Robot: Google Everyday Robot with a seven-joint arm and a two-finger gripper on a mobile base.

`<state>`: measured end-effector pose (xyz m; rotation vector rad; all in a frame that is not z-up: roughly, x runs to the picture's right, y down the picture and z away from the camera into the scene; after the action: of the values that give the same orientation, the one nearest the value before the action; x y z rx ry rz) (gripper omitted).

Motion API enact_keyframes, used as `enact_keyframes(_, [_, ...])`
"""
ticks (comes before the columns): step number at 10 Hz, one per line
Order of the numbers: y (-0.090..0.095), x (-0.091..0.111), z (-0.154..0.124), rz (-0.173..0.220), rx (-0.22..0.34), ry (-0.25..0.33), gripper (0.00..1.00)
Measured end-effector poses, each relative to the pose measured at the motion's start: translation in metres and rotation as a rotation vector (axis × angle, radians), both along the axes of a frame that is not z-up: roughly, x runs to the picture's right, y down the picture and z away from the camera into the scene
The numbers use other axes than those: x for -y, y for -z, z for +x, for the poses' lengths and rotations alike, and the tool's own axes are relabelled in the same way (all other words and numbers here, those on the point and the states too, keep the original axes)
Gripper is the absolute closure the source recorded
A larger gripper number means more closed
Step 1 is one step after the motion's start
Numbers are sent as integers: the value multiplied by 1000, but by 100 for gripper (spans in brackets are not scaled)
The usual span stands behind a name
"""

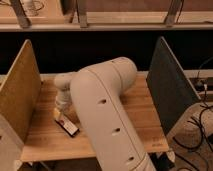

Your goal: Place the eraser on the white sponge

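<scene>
Eraser (68,126): flat on the wooden table (137,117), in the table's 8 o'clock sector. Black body, whitish face upward, reddish strip visible on it. Long axis set from 10 o'clock to 4 o'clock. Upper end directly below the gripper; contact between the 2 not determinable.

Gripper (61,111): low over the table at 10 o'clock of the eraser, pointing down, largely masked by the arm. Degree of opening: cannot tell. Hold on the eraser or on anything else: cannot tell.

Cream-white finger (56,115): part of the gripper, at its lower end, close to the eraser's upper end. Shape mostly hidden; touching or apart not determinable.

Arm (102,112): 1 thick off-white link, entering from 5 o'clock at the bottom edge, rising to an elbow near table centre, then bending toward 9 o'clock and down to the wrist.

Side panels: 1 yellow-tan panel (17,95) upright along the table's 9 o'clock edge; 1 dark grey panel (170,87) upright along the 3 o'clock edge.

Cables (200,127): black, on the speckled floor at 4 o'clock, outside the grey panel.
</scene>
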<state>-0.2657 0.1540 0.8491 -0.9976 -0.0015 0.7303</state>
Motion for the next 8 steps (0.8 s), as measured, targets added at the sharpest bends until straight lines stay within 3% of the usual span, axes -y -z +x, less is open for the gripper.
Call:
enact_keyframes(3, [18, 47, -7, 128, 56, -58, 100])
enact_keyframes(5, [28, 77, 4, 204, 58, -113, 100])
enact_keyframes(8, [41, 132, 50, 323, 14, -267, 100])
